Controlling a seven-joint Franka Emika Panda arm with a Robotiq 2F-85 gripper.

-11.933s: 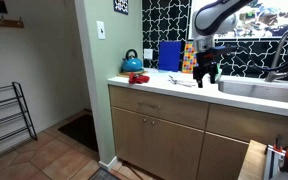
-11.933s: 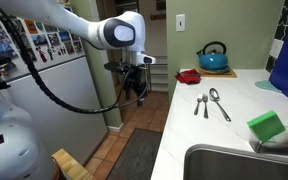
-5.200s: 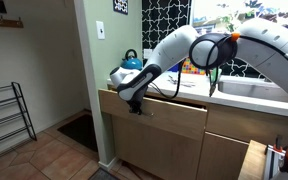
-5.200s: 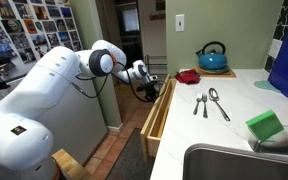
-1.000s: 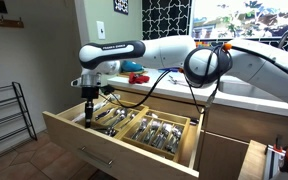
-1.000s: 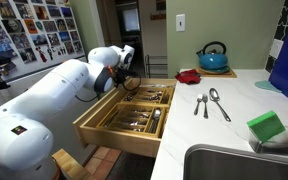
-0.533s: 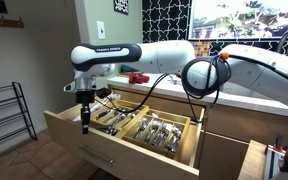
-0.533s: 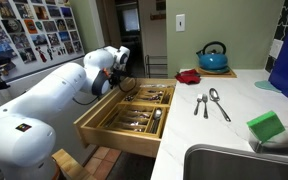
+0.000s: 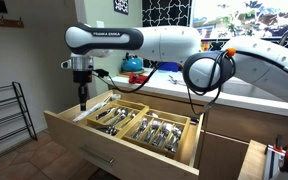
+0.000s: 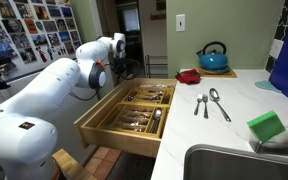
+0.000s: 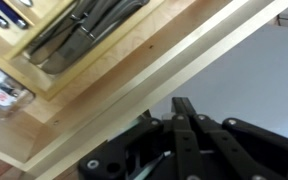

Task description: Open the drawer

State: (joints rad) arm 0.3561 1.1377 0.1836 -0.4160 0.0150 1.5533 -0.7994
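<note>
A kitchen with a tiled floor (image 9: 24,150) and a green wall (image 9: 92,70) is shown. A blue kettle (image 10: 212,57) is carried on the white surface (image 10: 246,108). Below its edge the drawer (image 9: 92,148) is seen pulled far out, front facing the room, long axis parallel to the surface edge. Above its left end the tool (image 9: 82,103) is held, fingers together on nothing

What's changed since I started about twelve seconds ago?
The drawer went from shut to pulled well out, cutlery showing. The gripper, down at the drawer front earlier, has lifted above its corner over the last second, holding nothing. The kettle and counter utensils stayed put.
</note>
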